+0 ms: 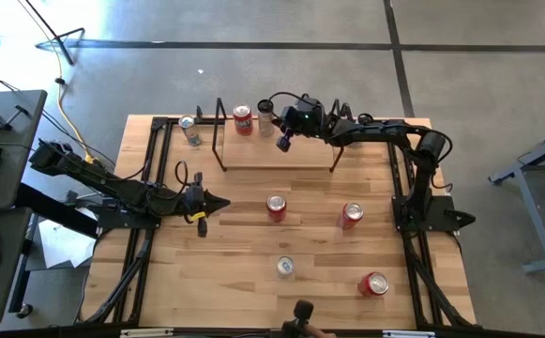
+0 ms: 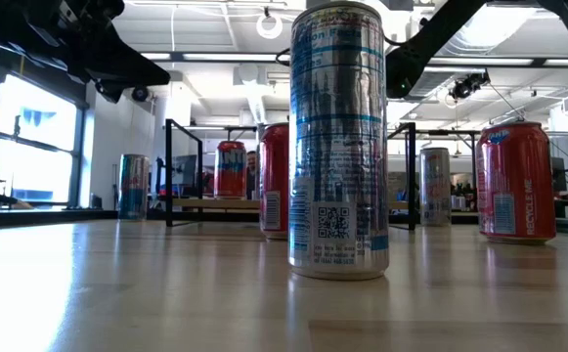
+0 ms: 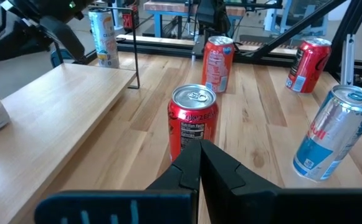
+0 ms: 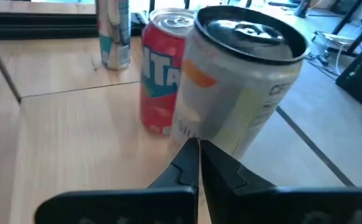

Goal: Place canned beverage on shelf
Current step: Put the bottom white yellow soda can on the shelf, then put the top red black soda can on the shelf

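The shelf [image 1: 277, 155] stands at the table's far side. A red can [image 1: 242, 119] and a silver can [image 4: 237, 93] stand on its board. The silver can looks tilted in the right wrist view. My right gripper [image 4: 198, 146] is shut, its tips at that can's lower side; it also shows in the high view [image 1: 284, 141]. My left gripper [image 1: 218, 202] waits shut above the table's left half. A red can [image 3: 193, 118] stands just beyond its tips [image 3: 199, 149]. My right gripper's shut fingertips [image 4: 190, 155] stand right at the silver can's side wall, low down [image 4: 190, 127]. They come slanting down from the table's right. I cannot tell whether they touch the can. The can's foot is hidden behind the fingers.
Loose on the table stand two more red cans [image 1: 351, 216] [image 1: 374, 284] and a silver-blue can [image 1: 284, 268]. Another silver can [image 1: 189, 130] stands left of the shelf. In the left wrist view one more can [image 3: 103, 37] stands past the shelf's right end.
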You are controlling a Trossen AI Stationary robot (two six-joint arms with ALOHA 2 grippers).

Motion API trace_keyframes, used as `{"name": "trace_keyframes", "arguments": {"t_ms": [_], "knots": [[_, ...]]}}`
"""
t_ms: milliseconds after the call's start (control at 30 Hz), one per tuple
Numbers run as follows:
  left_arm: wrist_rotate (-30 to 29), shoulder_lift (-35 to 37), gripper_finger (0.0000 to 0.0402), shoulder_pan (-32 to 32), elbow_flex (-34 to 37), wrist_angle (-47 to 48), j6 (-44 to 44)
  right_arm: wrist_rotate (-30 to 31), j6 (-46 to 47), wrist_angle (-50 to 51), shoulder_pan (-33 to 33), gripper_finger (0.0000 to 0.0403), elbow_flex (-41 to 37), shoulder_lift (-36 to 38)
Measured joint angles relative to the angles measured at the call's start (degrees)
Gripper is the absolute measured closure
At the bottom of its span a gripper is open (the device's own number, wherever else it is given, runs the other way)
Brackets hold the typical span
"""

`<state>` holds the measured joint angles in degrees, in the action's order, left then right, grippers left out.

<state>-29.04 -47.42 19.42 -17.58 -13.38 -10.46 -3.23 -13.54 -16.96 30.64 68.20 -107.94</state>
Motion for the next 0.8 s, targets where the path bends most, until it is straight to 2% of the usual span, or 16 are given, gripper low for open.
{"name": "trace_keyframes", "arguments": {"t_ms": [267, 400, 500, 600, 800], "knots": [[-0.02, 0.00, 0.0402, 0.00, 0.00, 0.19, -0.37, -0.04, -1.77, 14.06, -2.69, 0.0403, -0.02, 5.60], [-0.02, 0.00, 0.0401, 0.01, 0.00, 0.25, -0.31, 3.45, -1.91, 21.49, -7.24, 0.0403, -0.14, 10.20], [0.22, 0.00, 0.0402, 0.00, 0.00, 0.23, 0.04, 4.23, -1.84, 20.28, -11.49, 0.0403, -2.97, 13.75], [0.24, 0.00, 0.0401, 0.00, 0.00, 0.10, 0.07, 5.13, 0.68, 15.19, -15.32, 0.0403, -9.20, 17.72], [0.40, 0.00, 0.0401, 0.00, 0.00, -0.05, 1.71, 10.78, 7.60, 5.64, -24.89, 0.0403, -21.31, 26.79]]}}
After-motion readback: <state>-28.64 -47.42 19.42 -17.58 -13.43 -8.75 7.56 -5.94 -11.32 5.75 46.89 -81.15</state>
